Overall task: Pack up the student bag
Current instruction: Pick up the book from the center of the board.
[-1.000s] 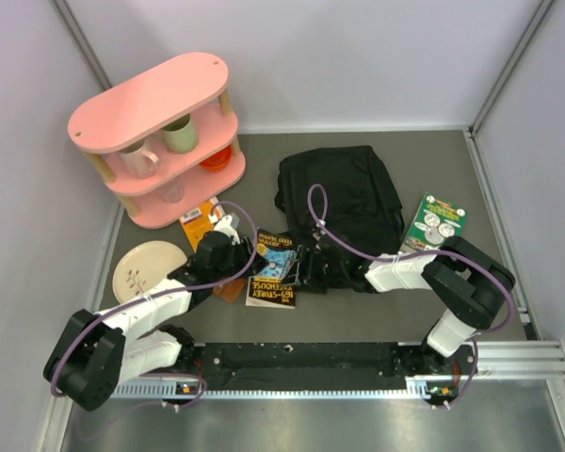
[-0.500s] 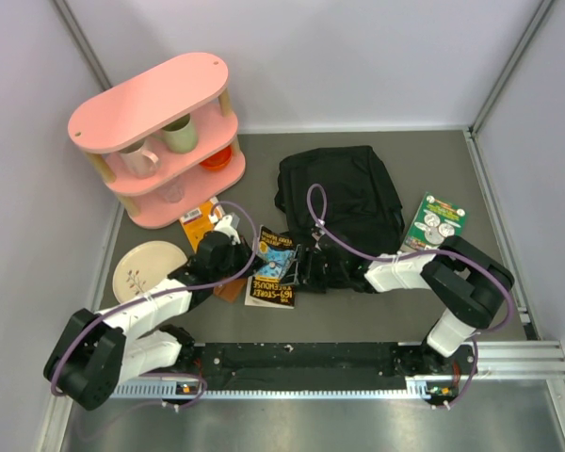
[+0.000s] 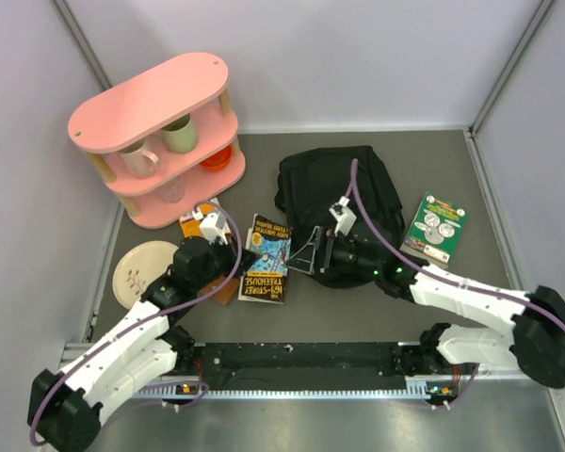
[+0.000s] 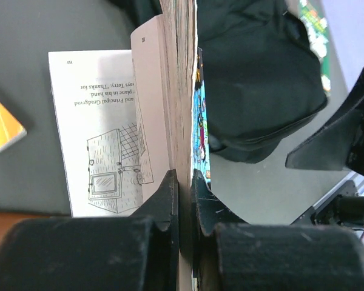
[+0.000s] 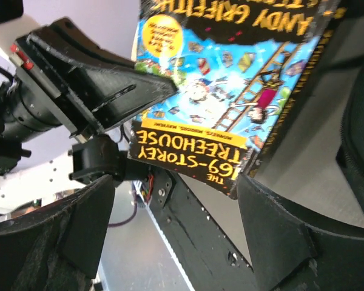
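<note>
— What is changing in the top view?

— Your left pincer (image 3: 246,256), apart a second ago, is now clamping the paperback (image 3: 266,273). Your right pincer (image 3: 311,252) is widening and backing off it. The student bag (image 3: 339,193) is lying on the surface (image 3: 358,315), just behind both. You are taking over the book, I judge, ready for packing.

— And the left wrist view?

— The fingers (image 4: 165,203) are pressing together on the paperback's edge, with pages fanning out and the student bag just beyond.

— The right wrist view?

— Its jaws are standing wide apart, gripping nothing. The paperback's cover is hanging in front of them.
</note>
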Controlling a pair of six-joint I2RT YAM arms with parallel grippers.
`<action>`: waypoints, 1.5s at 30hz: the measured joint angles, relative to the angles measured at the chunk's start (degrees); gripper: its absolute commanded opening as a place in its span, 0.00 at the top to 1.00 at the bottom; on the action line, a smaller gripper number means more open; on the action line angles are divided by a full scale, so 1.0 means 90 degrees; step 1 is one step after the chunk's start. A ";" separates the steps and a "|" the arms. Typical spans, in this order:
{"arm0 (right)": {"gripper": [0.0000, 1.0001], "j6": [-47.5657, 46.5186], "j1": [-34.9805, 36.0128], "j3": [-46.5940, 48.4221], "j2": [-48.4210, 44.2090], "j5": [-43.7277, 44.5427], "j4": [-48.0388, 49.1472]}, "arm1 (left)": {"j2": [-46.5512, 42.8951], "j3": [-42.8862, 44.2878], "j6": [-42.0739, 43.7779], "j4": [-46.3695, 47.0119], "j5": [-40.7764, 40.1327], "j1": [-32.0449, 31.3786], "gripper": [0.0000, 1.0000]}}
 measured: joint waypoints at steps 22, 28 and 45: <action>0.16 0.0680 -0.0670 -0.1275 0.0034 0.0032 0.2106 | 0.0160 0.0056 -0.0308 0.1945 0.1974 0.0002 1.00; 0.40 0.0906 -0.0695 -0.1770 0.0112 0.0056 0.3143 | 0.0867 -0.0240 -0.0874 0.3249 0.2569 0.0002 1.00; 1.00 0.0797 -0.0840 -0.2453 -0.0998 0.0051 0.3487 | 0.0857 -0.0177 -0.0347 0.2657 0.1637 0.0010 0.01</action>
